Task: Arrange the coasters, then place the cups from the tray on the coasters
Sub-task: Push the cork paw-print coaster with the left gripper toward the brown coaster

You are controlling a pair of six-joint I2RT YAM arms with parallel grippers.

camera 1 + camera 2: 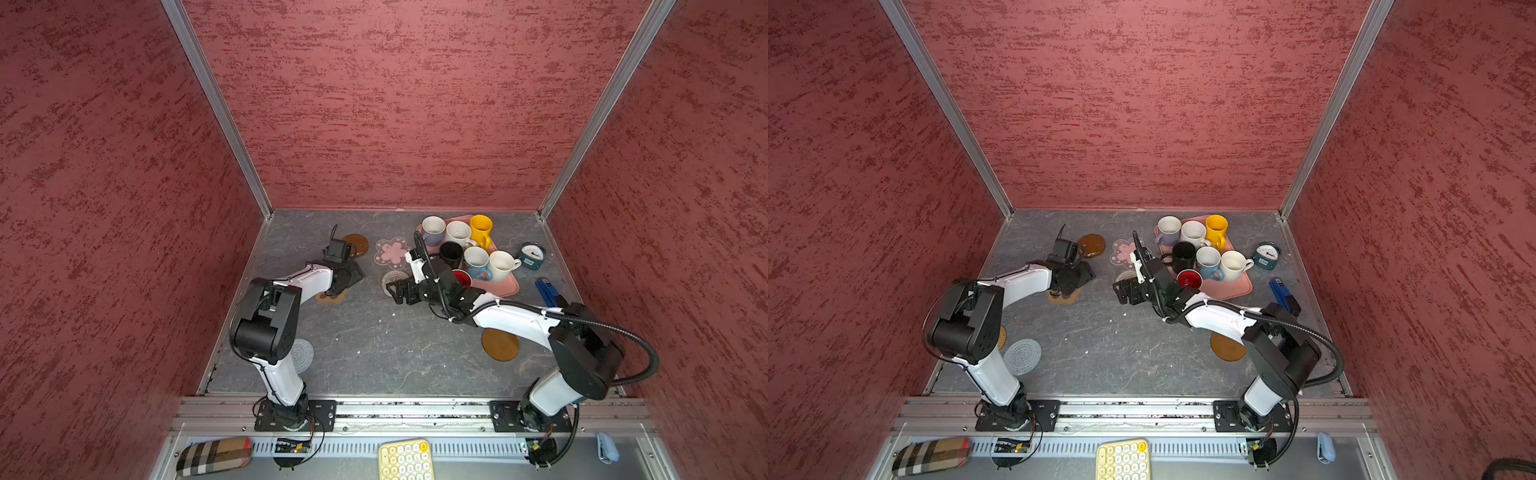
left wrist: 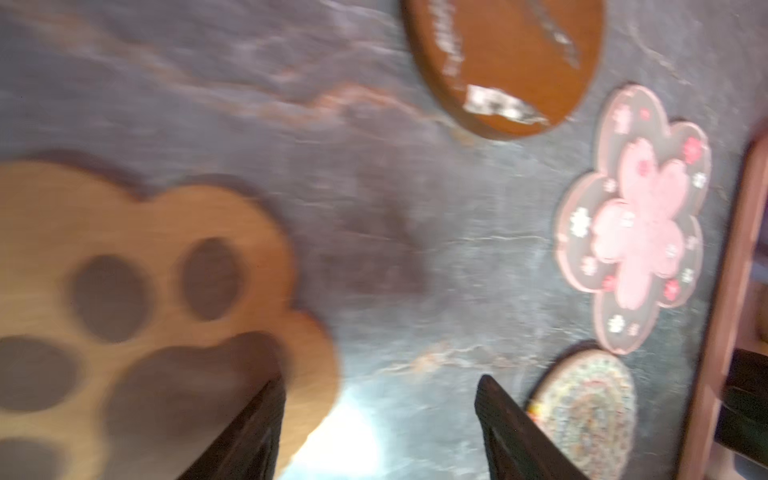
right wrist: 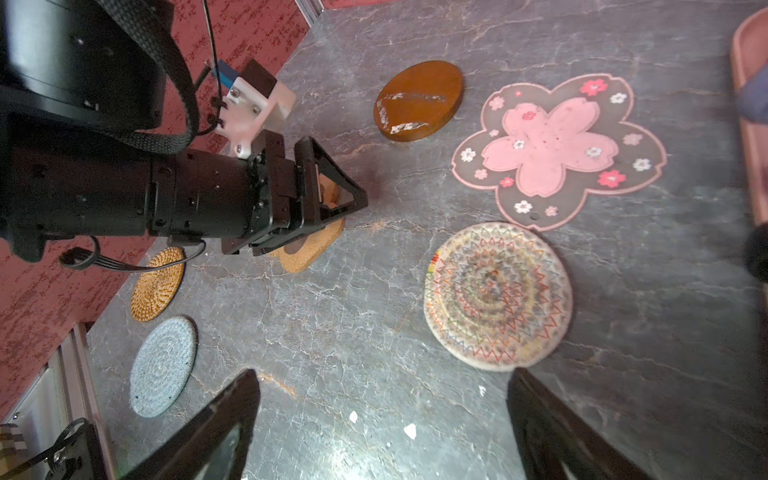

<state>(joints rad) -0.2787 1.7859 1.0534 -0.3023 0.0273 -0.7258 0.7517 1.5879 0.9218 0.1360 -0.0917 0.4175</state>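
Observation:
My left gripper (image 2: 380,378) stands open just above the table, one finger over the edge of the brown paw coaster (image 2: 124,311), with nothing between the fingers. My right gripper (image 3: 382,374) is open and empty beside the beige woven coaster (image 3: 496,295). Behind these lie a pink flower coaster (image 1: 391,251) and a glossy brown disc (image 1: 357,244). Another brown disc (image 1: 500,344) lies under the right arm. A grey woven round (image 1: 1022,355) and a wicker round (image 3: 158,282) lie near the left arm's base. Several cups, among them yellow (image 1: 481,230) and black (image 1: 451,253), stand on the pink tray (image 1: 505,286).
A teal clock (image 1: 532,255) and a blue stapler-like tool (image 1: 547,291) lie right of the tray. A yellow keypad (image 1: 404,459) and a plaid case (image 1: 214,455) rest on the front ledge. Red walls close in three sides.

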